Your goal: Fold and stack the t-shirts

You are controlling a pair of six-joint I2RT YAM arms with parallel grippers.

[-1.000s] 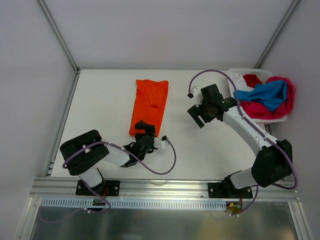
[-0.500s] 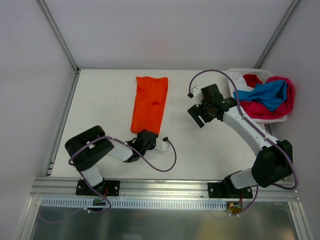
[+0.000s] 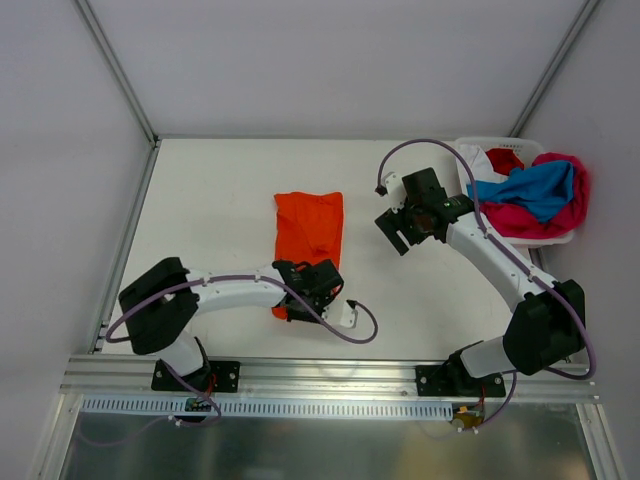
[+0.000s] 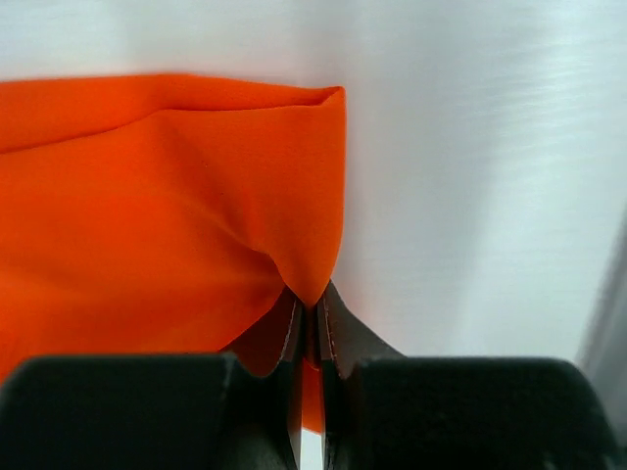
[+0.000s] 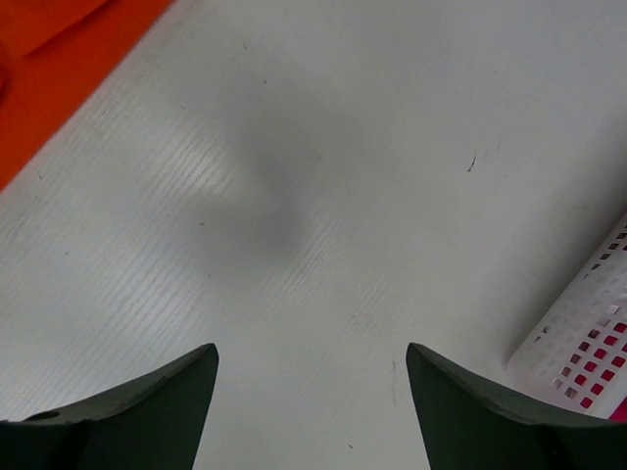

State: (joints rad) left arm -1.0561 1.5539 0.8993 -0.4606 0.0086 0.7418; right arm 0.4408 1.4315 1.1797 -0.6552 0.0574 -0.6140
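Observation:
An orange t-shirt [image 3: 308, 225] lies as a long folded strip on the white table [image 3: 200, 200], left of centre. My left gripper [image 3: 312, 283] is shut on its near end. In the left wrist view a point of the orange t-shirt [image 4: 147, 196] is pinched between the jaws of the left gripper [image 4: 312, 313]. My right gripper [image 3: 396, 232] hovers open to the right of the shirt, and in its own view the right gripper [image 5: 312, 352] holds nothing over bare table. A corner of the orange t-shirt [image 5: 39, 78] shows at upper left there.
A white plastic basket [image 3: 545, 240] stands at the back right, holding a blue t-shirt [image 3: 530, 188], a magenta-pink one [image 3: 575, 205] and a red one [image 3: 505, 160]. The basket's wall [image 5: 578, 343] is close on the right gripper's right. Frame posts stand at the far corners.
The left gripper went from open to shut on the orange shirt's near end and moved toward the near edge, turning. The shirt slid toward the near edge. The right arm has not moved.

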